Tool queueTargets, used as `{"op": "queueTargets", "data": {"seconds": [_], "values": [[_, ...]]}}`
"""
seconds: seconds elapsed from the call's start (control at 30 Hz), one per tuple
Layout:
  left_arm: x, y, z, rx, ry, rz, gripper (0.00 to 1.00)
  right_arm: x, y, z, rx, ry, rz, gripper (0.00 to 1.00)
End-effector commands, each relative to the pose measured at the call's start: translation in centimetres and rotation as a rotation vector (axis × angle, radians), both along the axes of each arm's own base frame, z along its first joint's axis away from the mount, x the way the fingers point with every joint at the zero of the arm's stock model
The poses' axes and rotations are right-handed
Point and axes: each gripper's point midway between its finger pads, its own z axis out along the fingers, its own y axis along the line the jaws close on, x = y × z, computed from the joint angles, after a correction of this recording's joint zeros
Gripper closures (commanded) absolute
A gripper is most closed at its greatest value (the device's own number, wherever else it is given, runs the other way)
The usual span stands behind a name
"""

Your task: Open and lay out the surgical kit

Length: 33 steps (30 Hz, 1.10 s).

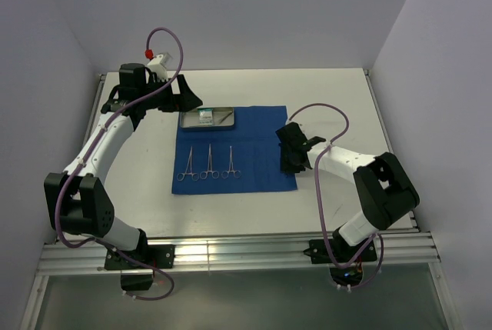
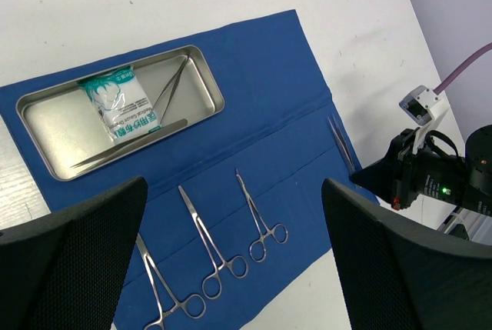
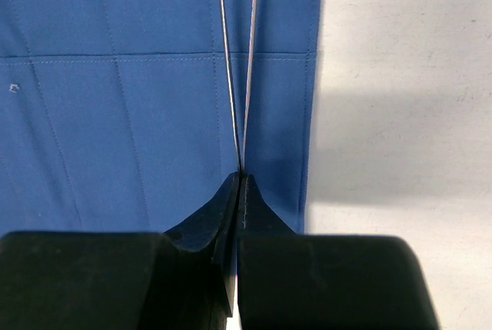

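Observation:
The royal-blue cloth [image 1: 257,168] of the surgical kit lies spread flat. At its back edge sits the steel tray [image 2: 54,126], holding the white-green packet [image 2: 121,105] and two slim instruments [image 2: 131,145]. Three ring-handled clamps [image 1: 208,162] lie side by side on the cloth, also seen in the left wrist view as clamps [image 2: 209,245]. My left gripper [image 2: 234,184] hangs open above them, holding nothing. My right gripper [image 3: 241,180] is shut on tweezers [image 3: 231,76] just over the cloth's right edge [image 3: 311,115]. From above, the right gripper [image 1: 290,149] sits at that edge.
White tabletop [image 3: 400,76] surrounds the cloth. Raised rails run along the table's sides, and walls close in left, right and behind. The right arm's cable [image 1: 323,115] loops above the cloth's right side.

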Motion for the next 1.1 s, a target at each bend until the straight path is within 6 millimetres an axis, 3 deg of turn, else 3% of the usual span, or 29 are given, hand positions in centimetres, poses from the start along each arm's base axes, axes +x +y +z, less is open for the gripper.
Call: {"op": "queueTargets", "data": {"seconds": [0.0, 0.63, 1.07], "values": [[0.66, -0.04, 2.03, -0.003, -0.064, -0.013, 0.01, 2.04, 1.12, 1.71, 0.018, -0.081, 0.0, 1.0], [0.78, -0.06, 2.04, -0.003, -0.064, -0.013, 0.01, 2.22, 1.39, 0.9, 0.006, -0.046, -0.015, 1.0], [0.8, -0.1, 2.02, 0.001, -0.064, -0.02, 0.01, 1.92, 1.49, 0.89, 0.013, -0.032, -0.015, 0.75]]}}
